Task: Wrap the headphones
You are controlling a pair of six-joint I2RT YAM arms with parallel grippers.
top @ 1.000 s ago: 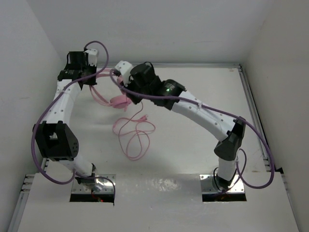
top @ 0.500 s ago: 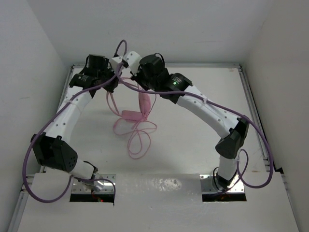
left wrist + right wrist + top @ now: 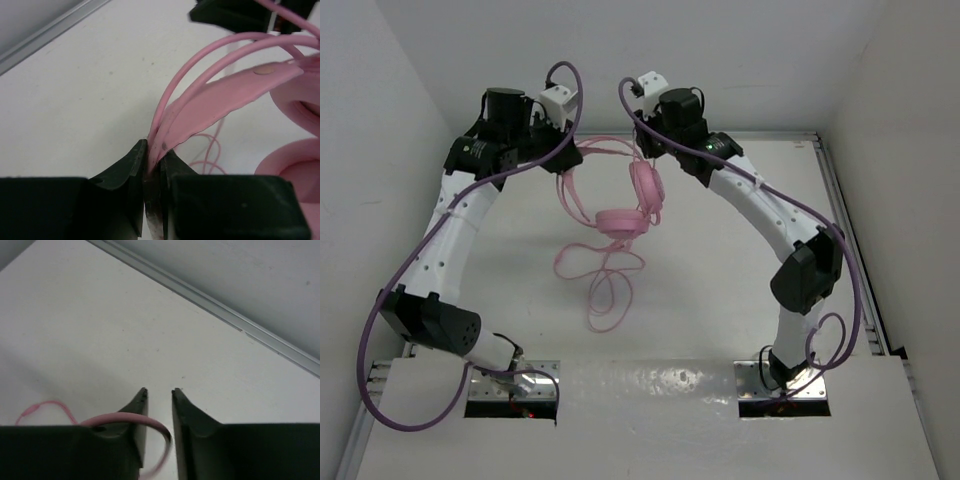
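Dangling pink headphones [image 3: 644,186] trail a loosely looped cord [image 3: 604,262].

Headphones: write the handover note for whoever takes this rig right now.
Left gripper: shut on the headphones at the headband.
Right gripper: jaws opening beside a thin pink strand of the headphones; which part it is cannot be told.
Position: the headband hangs from the left gripper above the table, with both earcups hanging below it. The cord lies in loose loops on the table.
Done: headphones lifted.
Left: none of the cord is wound yet, so all the wrapping remains.
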